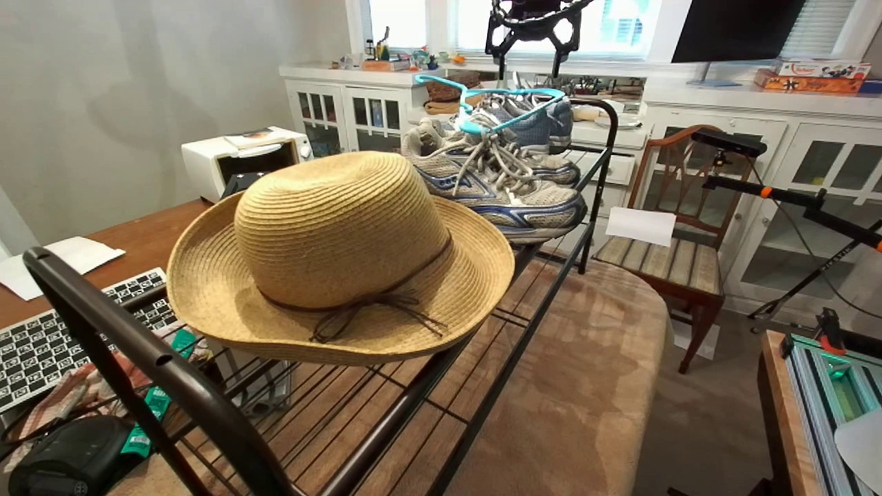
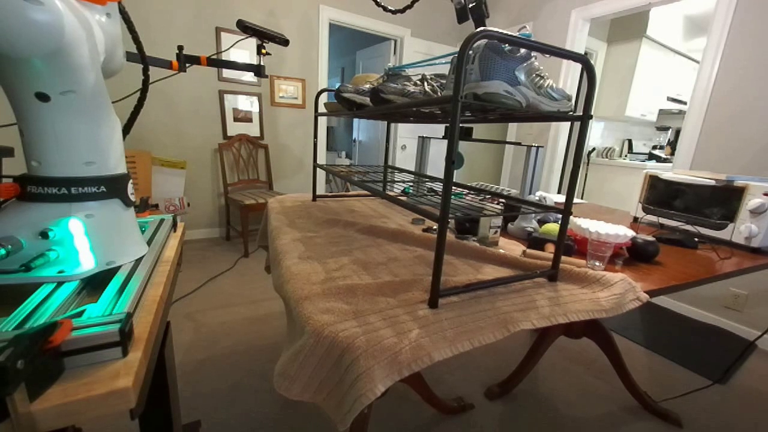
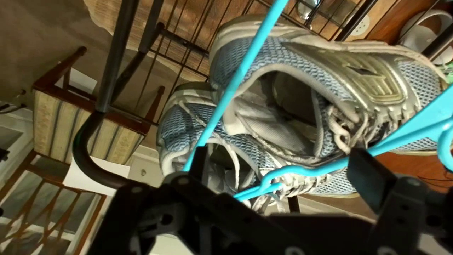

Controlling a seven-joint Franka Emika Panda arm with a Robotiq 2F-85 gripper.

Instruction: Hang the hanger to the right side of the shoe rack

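The teal-blue hanger (image 1: 475,127) lies across the grey-white sneakers (image 1: 496,186) on top of the black shoe rack (image 1: 610,131). Its hook points toward the wall side in that exterior view. My gripper (image 1: 528,71) hangs fingers-down just over the hanger's far part, jaws spread wide. From the wrist, the gripper (image 3: 283,161) has one hanger bar (image 3: 318,170) running through the gap between its fingers, with no grip on it. A long hanger side (image 3: 240,71) passes behind a fingertip. The other exterior angle shows the rack (image 2: 447,198) standing upright, the hanger (image 2: 426,62) partly hidden by shoes.
A straw hat (image 1: 344,234) sits on the rack farther from that camera. The rack's curved end rail (image 3: 85,141) rises beside the shoes. A towel (image 2: 360,258) covers the table beneath. A wooden chair (image 1: 668,262) and a toaster oven (image 2: 690,201) stand around.
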